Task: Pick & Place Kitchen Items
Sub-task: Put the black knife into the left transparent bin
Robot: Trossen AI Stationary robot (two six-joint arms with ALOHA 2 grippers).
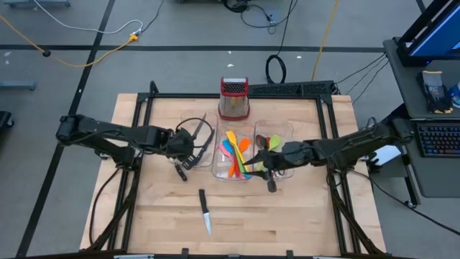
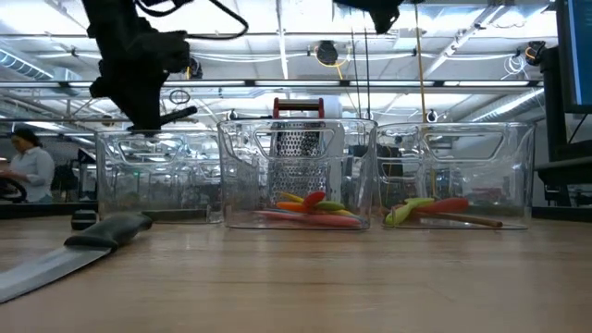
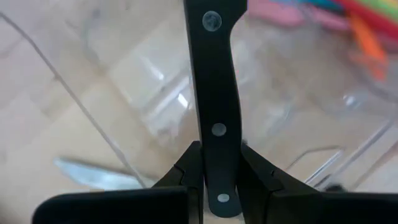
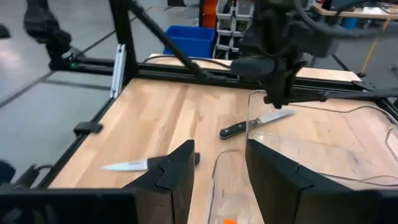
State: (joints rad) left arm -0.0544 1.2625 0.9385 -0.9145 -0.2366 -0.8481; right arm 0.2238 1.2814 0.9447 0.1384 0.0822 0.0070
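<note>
- Clamped tight on the black riveted handle of a steel-bladed knife [image 3: 216, 93], the left gripper [image 3: 219, 177] holds it over the left clear plastic bin [image 1: 192, 147].
- Parted and empty, the right gripper [image 4: 217, 165] hangs above the middle and right clear bins [image 1: 282, 133].
- Colourful spoons and spatulas [image 1: 236, 155] lie in the middle bin.
- Another black-handled knife [image 1: 204, 210] lies on the wooden table [image 1: 287, 216], nearer the front edge.

free: bare table front [image 1: 287, 223] | blocked: clear bins [image 1: 233, 155], grater [image 1: 234, 98], loose knife [image 1: 205, 211]
</note>
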